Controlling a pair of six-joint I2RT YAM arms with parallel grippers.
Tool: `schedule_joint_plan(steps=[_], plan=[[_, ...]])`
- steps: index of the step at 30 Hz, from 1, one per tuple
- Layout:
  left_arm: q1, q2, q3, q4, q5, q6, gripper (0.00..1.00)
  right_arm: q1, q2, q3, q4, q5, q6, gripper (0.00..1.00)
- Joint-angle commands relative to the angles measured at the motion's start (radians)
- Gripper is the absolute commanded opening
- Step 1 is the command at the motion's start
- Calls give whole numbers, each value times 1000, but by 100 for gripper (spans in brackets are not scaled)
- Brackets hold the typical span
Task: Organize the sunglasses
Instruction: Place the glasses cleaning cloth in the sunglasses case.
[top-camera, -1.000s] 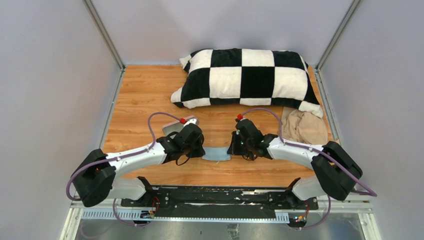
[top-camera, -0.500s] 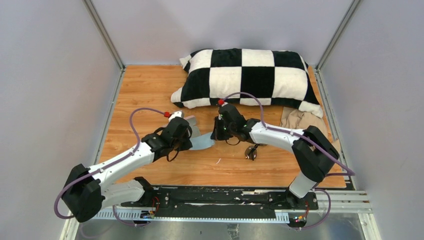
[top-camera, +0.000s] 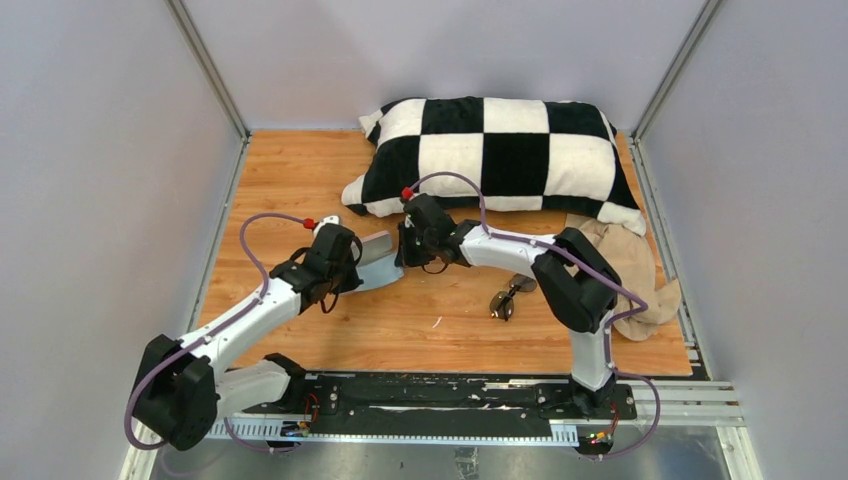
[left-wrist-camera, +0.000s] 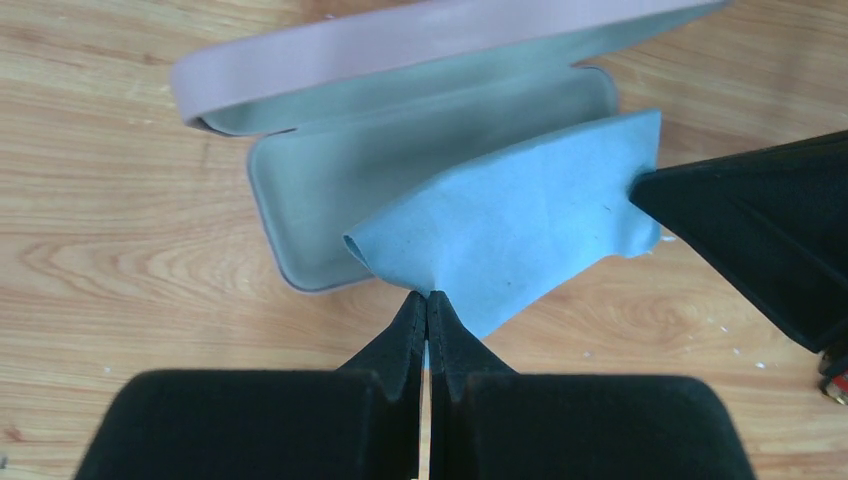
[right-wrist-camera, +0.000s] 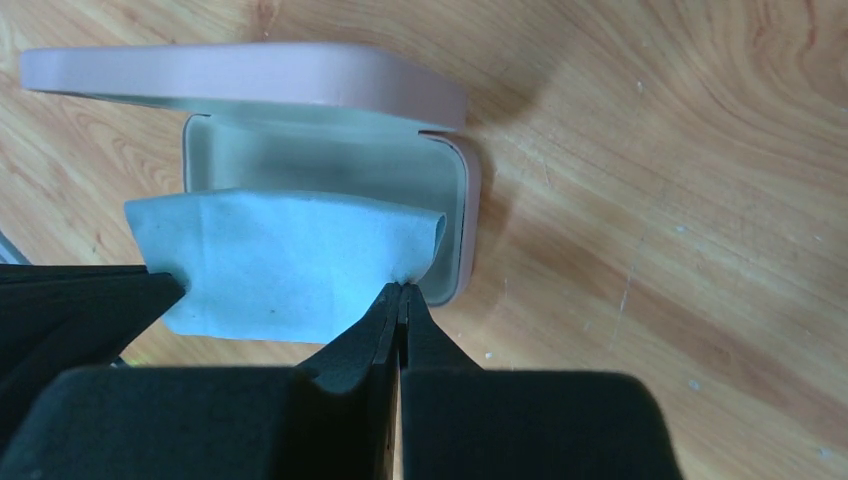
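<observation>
Cloth (left-wrist-camera: 520, 225): carried from near edge to over open case (left-wrist-camera: 300, 200).
Left gripper (left-wrist-camera: 428, 300), right gripper (right-wrist-camera: 402, 292): travelled with it.
Sunglasses (top-camera: 503, 300): uncovered.

Wht arms (top-camera: 250, 315), blk joints (top-camera: 178, 388), purple cables (top-camera: 270, 215)

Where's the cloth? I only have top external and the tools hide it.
Observer: The light blue cloth is stretched between both tools. In both wrist views it overlaps the tray of the open case.
Operator: Grip solid on both sides?
Observer: The left tool is shut on one edge and the right tool on the opposite edge. No gap shows between the fingers of either.
</observation>
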Motion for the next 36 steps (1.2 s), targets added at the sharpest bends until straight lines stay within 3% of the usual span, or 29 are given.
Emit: schedule_joint_plan(steps=[1,17,36], plan=[[59,47,-23,36,10,54,0,15,62,61,-37,-10,-28,0],[109,186,-23,116,29,90,0,14,163,150,-40,4,-56,0],[115,222,-28,105,-65,91,0,14,158,99,-15,3,-53,0]])
